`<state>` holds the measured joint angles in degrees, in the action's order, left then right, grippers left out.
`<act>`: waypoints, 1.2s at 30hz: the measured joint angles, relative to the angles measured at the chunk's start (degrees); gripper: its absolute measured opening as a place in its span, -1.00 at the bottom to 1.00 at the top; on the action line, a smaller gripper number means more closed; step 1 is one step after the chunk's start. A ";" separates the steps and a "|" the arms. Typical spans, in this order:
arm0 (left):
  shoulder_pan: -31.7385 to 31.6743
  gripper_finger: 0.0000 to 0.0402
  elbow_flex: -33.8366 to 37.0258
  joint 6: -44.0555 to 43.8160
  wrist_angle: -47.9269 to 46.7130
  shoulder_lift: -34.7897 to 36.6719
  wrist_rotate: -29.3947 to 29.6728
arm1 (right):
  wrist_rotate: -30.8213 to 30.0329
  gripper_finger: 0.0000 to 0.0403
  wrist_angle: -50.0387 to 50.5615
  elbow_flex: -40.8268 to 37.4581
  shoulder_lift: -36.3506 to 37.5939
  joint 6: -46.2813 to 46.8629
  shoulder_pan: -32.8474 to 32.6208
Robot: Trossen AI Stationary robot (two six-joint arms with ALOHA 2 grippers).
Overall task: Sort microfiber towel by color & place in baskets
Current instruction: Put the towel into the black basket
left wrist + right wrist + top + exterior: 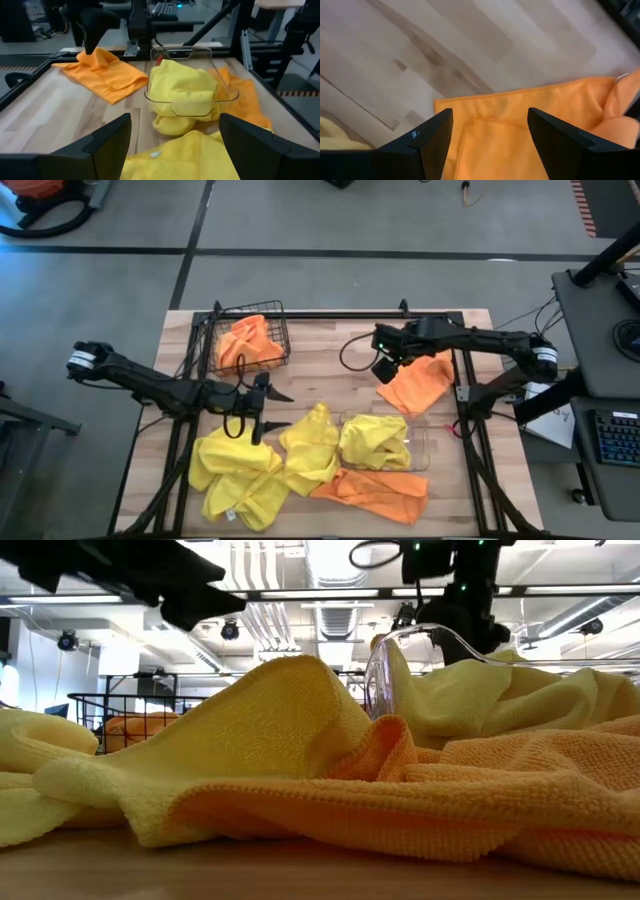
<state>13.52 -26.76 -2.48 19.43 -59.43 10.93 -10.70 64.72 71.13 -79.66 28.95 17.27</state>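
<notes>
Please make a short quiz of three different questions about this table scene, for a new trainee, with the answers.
1. True or false: the wire basket holds a yellow towel.
2. Which towel lies under the right hand?
A. an orange towel
B. a yellow one
C. none
3. Fill in: the clear bin holds a ____ towel.

Key:
1. False; the towel in the basket is orange.
2. A; the hand is open above its edge.
3. Yellow.

The left hand waits open over the table's middle.
</notes>
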 joint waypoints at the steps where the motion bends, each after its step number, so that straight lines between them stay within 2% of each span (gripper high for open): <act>1: 0.00 0.41 0.86 -0.23 1.01 0.14 -0.01 | 0.70 0.26 0.16 0.00 -0.50 -0.49 0.76; 11: 0.00 0.41 3.02 -1.03 4.18 0.82 0.01 | 1.72 0.26 1.15 -3.32 -3.67 -3.15 6.65; 24: -0.02 0.41 2.38 -1.03 3.27 1.19 0.47 | 4.02 0.26 -5.77 -18.31 -3.61 -3.32 14.21; 36: -0.02 0.41 2.40 -1.25 3.28 1.14 0.57 | 9.07 0.26 -17.16 -24.00 -3.69 -6.06 22.04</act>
<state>13.50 -24.36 -3.73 22.71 -58.29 11.51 -1.63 47.56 47.13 -83.35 22.89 39.31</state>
